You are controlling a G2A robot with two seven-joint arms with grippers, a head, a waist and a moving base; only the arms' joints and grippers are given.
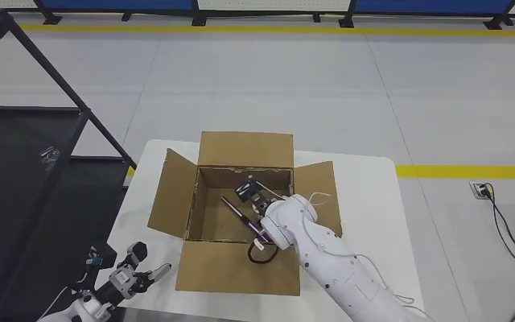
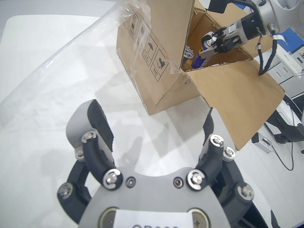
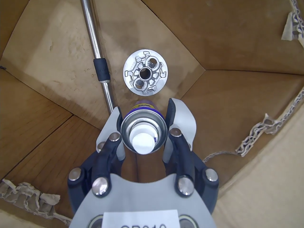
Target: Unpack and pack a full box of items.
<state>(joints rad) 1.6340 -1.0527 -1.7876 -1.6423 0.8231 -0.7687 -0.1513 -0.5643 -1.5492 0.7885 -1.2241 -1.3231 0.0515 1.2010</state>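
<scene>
The right gripper (image 3: pixel 144 110) grips a spray can (image 3: pixel 142 131) by its top inside the open cardboard box (image 1: pixel 245 149) mid-bench (image 1: pixel 370 185). A steel rod (image 3: pixel 91 31) and a metal disc (image 3: pixel 145 75) lie on the box floor just beside the can. The left gripper (image 2: pixel 152 109) hangs spread open over the bench at the box's 7 o'clock, facing a flap (image 2: pixel 166 12) trailing clear tape (image 2: pixel 128 8).

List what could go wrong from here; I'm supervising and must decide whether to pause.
The right gripper holds the spray can only near its top rim, so it might tilt or slip. The metal disc and rod lie on the box floor close by; a dropped or lowered can could land on them and topple.
</scene>
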